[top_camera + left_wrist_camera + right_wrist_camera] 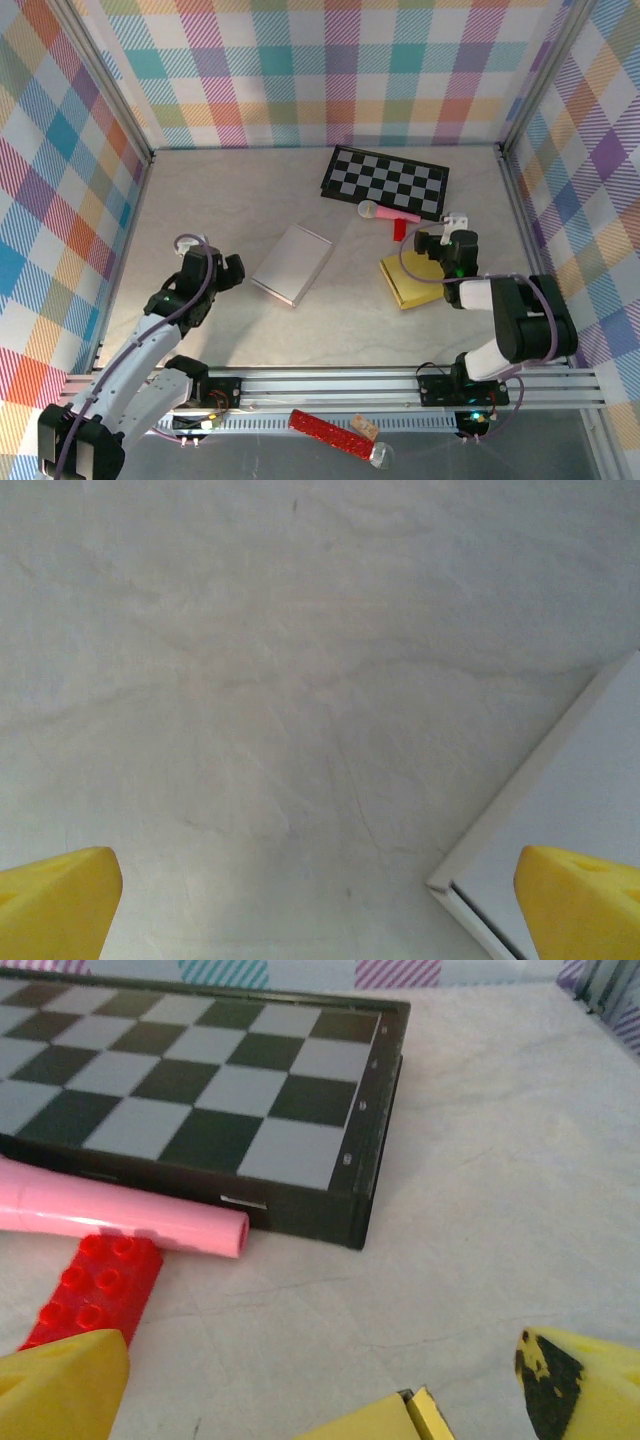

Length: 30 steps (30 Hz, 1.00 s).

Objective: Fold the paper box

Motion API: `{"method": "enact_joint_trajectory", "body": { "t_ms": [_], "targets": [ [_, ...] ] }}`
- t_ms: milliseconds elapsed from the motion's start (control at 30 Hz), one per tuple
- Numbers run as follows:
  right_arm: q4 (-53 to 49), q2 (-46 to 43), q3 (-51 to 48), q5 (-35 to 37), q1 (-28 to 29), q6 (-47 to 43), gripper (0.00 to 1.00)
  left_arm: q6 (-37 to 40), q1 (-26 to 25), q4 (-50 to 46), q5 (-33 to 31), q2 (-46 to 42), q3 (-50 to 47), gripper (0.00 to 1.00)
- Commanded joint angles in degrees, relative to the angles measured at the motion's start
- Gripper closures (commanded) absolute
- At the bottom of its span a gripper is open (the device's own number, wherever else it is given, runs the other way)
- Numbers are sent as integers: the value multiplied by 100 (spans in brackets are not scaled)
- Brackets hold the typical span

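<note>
A pale, faintly veined tabletop [200,200] lies inside plaid walls [300,70] of pastel checks. At the near edge an aluminium rail [350,385] carries both arm bases, and just in front of it lies a red strip [325,432] with a tan piece at one end. Further in on the left, the left gripper [232,270] hangs well above bare table with its jaws spread wide and nothing between them; in its wrist view the yellow fingers [55,900] sit at the two bottom corners. Just right of it lies the paper box [292,263], flat and grey-white, near the middle of the table and slightly turned, one corner reaching in beside the right-hand finger. On the right, the right gripper [438,238] is also spread wide and empty, poised above the far edge of a yellow pad [410,283]. Beyond the pad a red brick [95,1290] lies on the table with a pink tube [120,1220] across its far end. The tube rests against the near side of a closed chessboard [200,1090], which is farthest back.
</note>
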Motion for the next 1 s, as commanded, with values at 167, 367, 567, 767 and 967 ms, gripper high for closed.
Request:
{"method": "enact_joint_trajectory", "body": {
  "t_ms": [167,367,567,767,967],
  "targets": [
    [312,30,41,213,-48,149,1,1998,629,3057,-470,691,-771,0],
    [300,37,61,205,-57,161,1,2131,898,4329,245,2440,-539,0],
    [297,33,61,186,-62,161,1,2494,898,5715,425,3559,-321,0],
    [290,36,62,183,-68,167,1,2586,972,7043,536,3919,-828,0],
    [294,36,64,183,-67,168,1,2526,1021,8018,457,4277,-1174,0]
  ]
}}
